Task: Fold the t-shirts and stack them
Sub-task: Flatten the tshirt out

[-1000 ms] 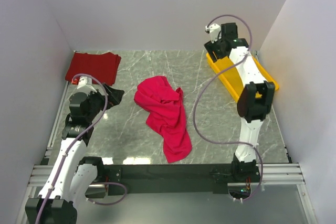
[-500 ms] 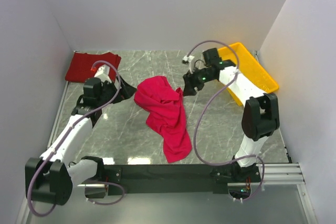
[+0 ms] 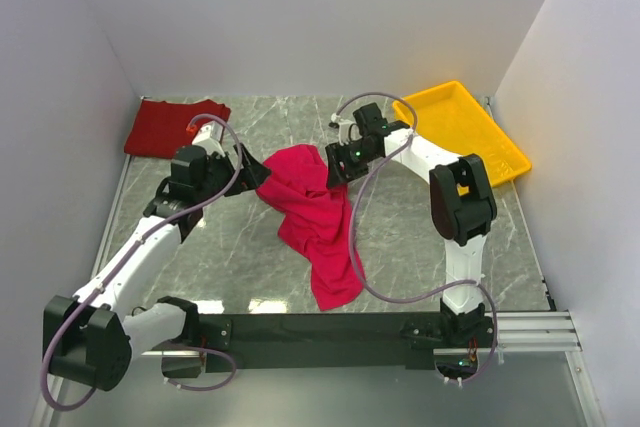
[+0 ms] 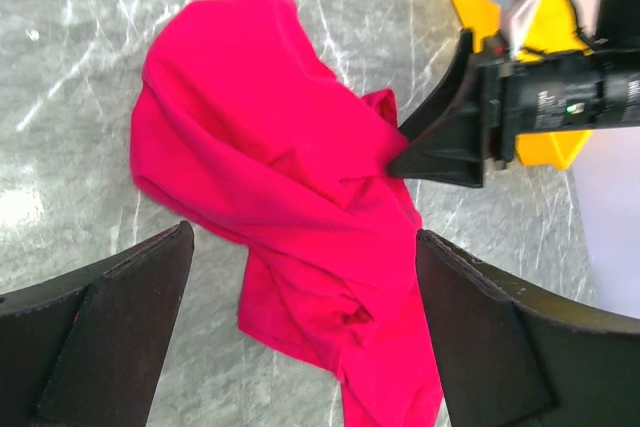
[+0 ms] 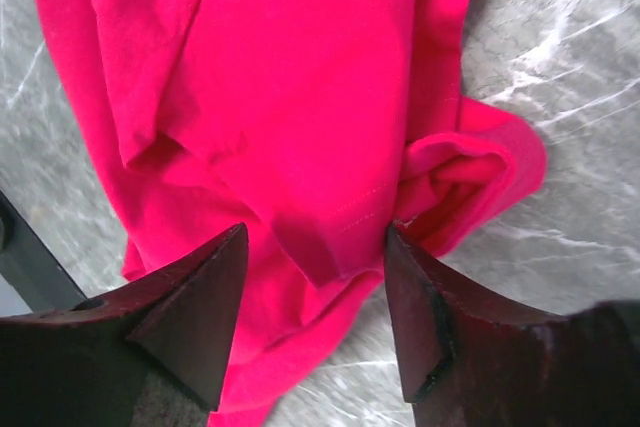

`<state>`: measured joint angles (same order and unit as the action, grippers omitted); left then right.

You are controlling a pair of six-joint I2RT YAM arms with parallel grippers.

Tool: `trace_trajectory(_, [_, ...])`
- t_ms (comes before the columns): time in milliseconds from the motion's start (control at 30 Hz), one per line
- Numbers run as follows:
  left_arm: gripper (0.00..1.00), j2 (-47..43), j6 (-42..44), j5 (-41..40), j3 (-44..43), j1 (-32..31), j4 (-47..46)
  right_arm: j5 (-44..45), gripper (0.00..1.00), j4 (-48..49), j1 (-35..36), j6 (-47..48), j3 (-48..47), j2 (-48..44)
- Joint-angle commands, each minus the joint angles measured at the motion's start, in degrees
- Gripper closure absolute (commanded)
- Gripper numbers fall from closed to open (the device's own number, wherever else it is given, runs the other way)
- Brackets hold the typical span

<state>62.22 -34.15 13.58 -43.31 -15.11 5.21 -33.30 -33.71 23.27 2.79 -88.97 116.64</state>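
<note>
Progress looked roughly half: maroon t-shirt (image 3: 175, 127) lay folded at upper left, crimson t-shirt (image 3: 318, 222) crumpled mid-frame, unstacked. Left gripper (image 3: 252, 172) gaped wide beside it; right gripper (image 3: 336, 167) straddled its fold, jaws apart.

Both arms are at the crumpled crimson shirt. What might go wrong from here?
1. The right tool straddles a bunched fold of the crimson shirt; closing there may pinch several layers and lift a wad, not an edge.
2. The left tool, wide open, sits close across the same heap, so the two could bump.
3. The right arm's cable loops beside the shirt and might drag it.
</note>
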Motion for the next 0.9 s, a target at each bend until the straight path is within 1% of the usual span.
trace_trajectory(0, [0.02,-2.98,-0.48,-1.89,0.85,-0.44,-0.99,1.66,0.37,1.81,0.9,-4.45,-3.14,0.6])
trace_trajectory(100, [0.02,-3.5,-0.39,-1.89,1.47,-0.53,-0.91,0.52,0.51,2.6,1.25,-4.98,-2.53,0.17])
trace_trajectory(133, [0.02,-3.5,-0.3,-1.89,1.56,-0.53,-0.91,-0.18,0.65,3.04,1.34,-5.16,-2.26,-0.09])
trace_trajectory(167, [0.02,-3.59,-0.21,-1.89,1.56,-0.53,-0.91,-0.45,0.74,3.39,1.34,-5.25,-2.09,-0.53])
trace_trajectory(200, [0.02,-3.59,-0.13,-1.98,1.47,-0.53,-0.82,-0.62,0.93,3.91,1.26,-5.16,-2.17,-1.23])
trace_trajectory(233, [0.02,-3.59,-0.04,-2.07,1.39,-0.53,-0.64,-0.63,1.0,4.18,1.25,-5.16,-2.26,-1.76])
trace_trajectory(333, [0.02,-3.85,0.22,-2.07,1.21,-0.62,-0.64,-0.19,1.0,4.88,0.99,-3.5,-3.84,-4.48])
trace_trajectory(400, [0.02,-4.12,0.57,-2.25,1.03,-0.71,-0.55,-0.19,1.0,4.89,0.64,-2.79,-6.64,-6.85])
trace_trajectory(467, [0.02,-4.64,1.01,-2.6,0.95,-0.71,-0.38,-0.1,1.0,4.27,0.03,0.81,-10.85,-8.52])
trace_trajectory(600, [0.02,-4.82,1.8,-3.04,0.68,-0.71,-0.03,-0.45,1.0,4.79,-1.64,3.01,-16.23,-10.11])
trace_trajectory(667, [0.02,-4.65,2.16,-3.12,0.42,-0.71,-0.03,0.25,1.0,5.58,-2.34,2.05,-18.07,-10.38])
trace_trajectory(733, [0.02,-4.47,2.16,-2.86,0.51,-0.71,-0.55,-1.41,1.0,6.47,-2.87,-0.84,-19.39,-10.03])
trace_trajectory(800, [0.02,-4.3,2.33,-2.34,0.24,-0.79,-1.08,-2.55,1.0,6.99,-3.31,-5.74,-21.5,-9.33])
trace_trajectory(867, [0.02,-3.68,2.68,-1.9,-0.19,-0.88,-1.78,-5.02,1.0,8.13,-3.32,-8.84,-21.51,-9.5])
